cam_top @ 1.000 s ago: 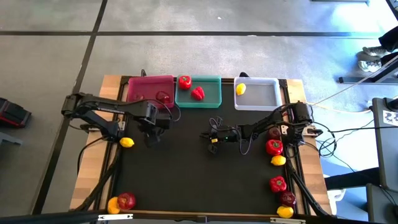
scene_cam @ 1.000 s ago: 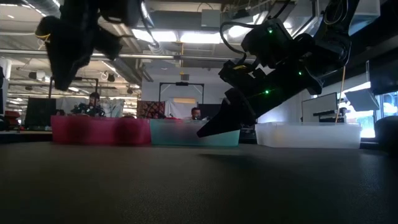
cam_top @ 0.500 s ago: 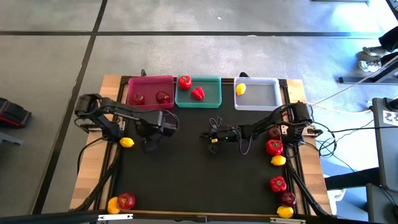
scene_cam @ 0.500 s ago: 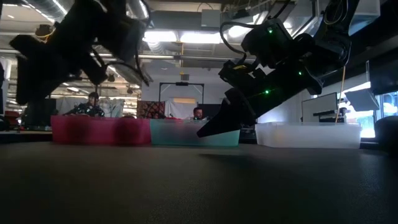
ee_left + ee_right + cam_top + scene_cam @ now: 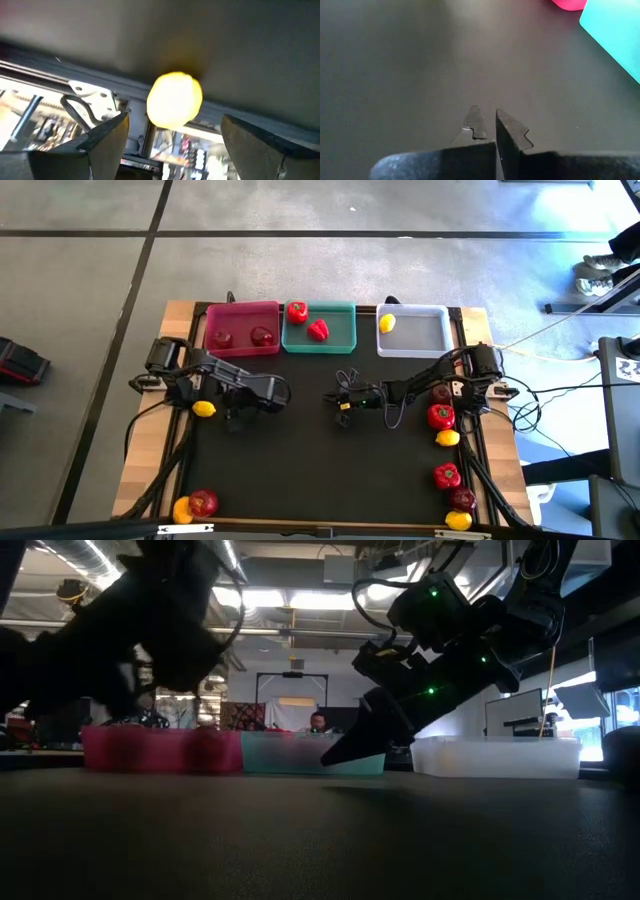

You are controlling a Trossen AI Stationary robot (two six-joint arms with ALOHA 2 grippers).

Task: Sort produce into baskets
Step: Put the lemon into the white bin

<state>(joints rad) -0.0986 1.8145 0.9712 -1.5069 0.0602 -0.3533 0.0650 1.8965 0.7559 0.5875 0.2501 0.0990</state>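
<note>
Tabletop: lemon point(image 5: 174, 99) between jaws (untouched)

Left hand point(image 5: 172, 145) spread wide, low over table, right hand point(image 5: 486, 125) closed, mid-table

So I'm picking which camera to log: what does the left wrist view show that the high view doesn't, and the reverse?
Only the left wrist view shows the left tool open, fingers flanking the lemon. Only the high view shows the baskets, the other produce and the right tool, parked mid-table. Both show that lemon at the mat's left edge.
</note>
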